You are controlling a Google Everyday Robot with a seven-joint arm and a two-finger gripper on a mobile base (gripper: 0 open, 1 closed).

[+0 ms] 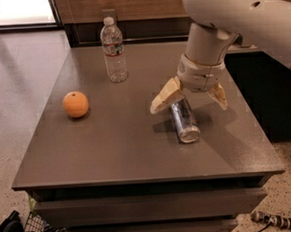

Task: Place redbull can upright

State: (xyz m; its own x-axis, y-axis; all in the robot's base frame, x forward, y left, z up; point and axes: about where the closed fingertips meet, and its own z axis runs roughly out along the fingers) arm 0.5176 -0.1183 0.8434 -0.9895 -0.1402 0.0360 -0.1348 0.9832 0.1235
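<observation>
The gripper [189, 108] hangs low over the right half of the table [123, 153], its two cream fingers [165, 95] spread wide, released and grasping nothing. The table's right edge runs close beyond the finger on the camera view's right, and past that edge stands a dark cabinet [275, 97], so room on that side is tight. The front edge lies a fair way nearer the camera than the gripper, with a strip of bare top between. To the left of the gripper in the view, the grey top stretches broad and bare.

An orange [76, 104] sits well apart from the gripper near the left edge. A water bottle [113, 51] stands upright behind and to the left, near the back edge.

The redbull can [184, 121] lies on its side directly beneath the gripper, between the spread fingers, its far end tucked under them and its length running toward the camera. It is slim, with dark bluish-grey panels on silver, and its shiny round silver end faces the front edge. Whether a finger touches it cannot be told
</observation>
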